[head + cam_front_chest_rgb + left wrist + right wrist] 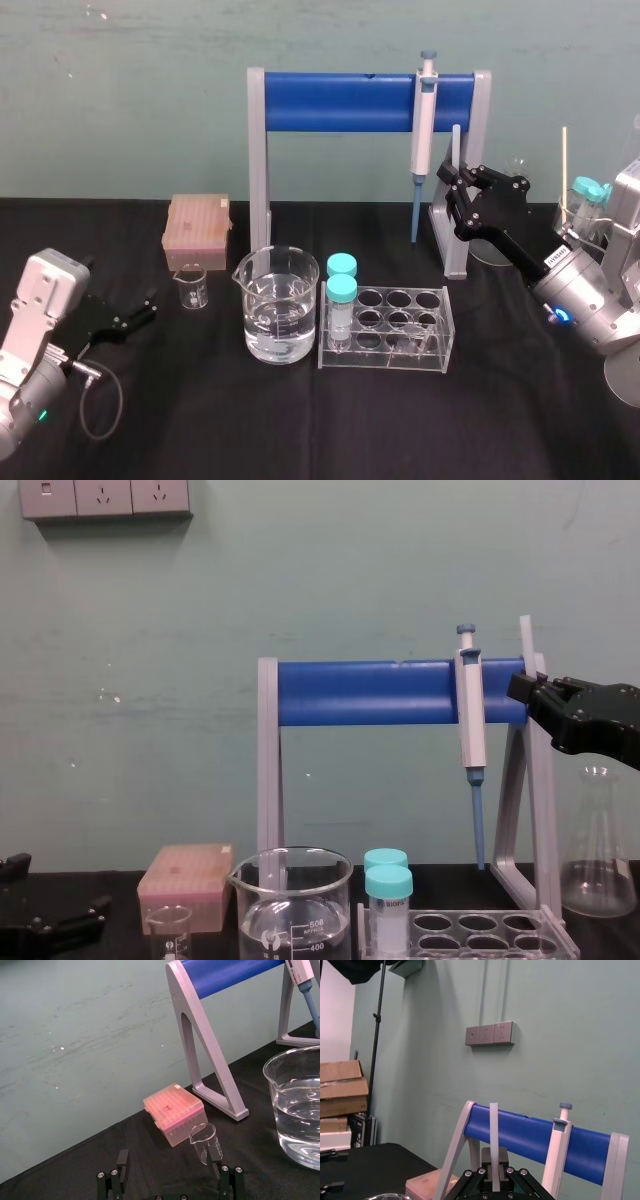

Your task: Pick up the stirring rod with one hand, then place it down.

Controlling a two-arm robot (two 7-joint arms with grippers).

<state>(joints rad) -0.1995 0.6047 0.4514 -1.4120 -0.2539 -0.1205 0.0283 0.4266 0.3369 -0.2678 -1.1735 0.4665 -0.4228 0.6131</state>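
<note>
Keeps the left gripper (pixel 148 306) parked low, well left of the blue stand (pixel 340 102), fingers spread wide. Holds the stirring rod (pixel 456 145) upright in the closed right gripper (pixel 460 178), just beside the stand's right post. Best to lower slowly, clear of the post and pipette (pixel 424 130), tilting flat before release onto the black cloth (pixel 300 420). Behind the stand, a green wall (pixel 150 80) with sockets (pixel 105 497).

Stand (pixel 340 102) at the back of the table (pixel 200 430), pipette (pixel 425 120) hanging at its right end, stirring rod (pixel 456 140) upright just beside it in the right gripper (pixel 458 172). In front: big beaker (pixel 280 310), tube rack (pixel 400 330) just right, small beaker (pixel 192 288) left, tip box (pixel 197 230) behind that.
</note>
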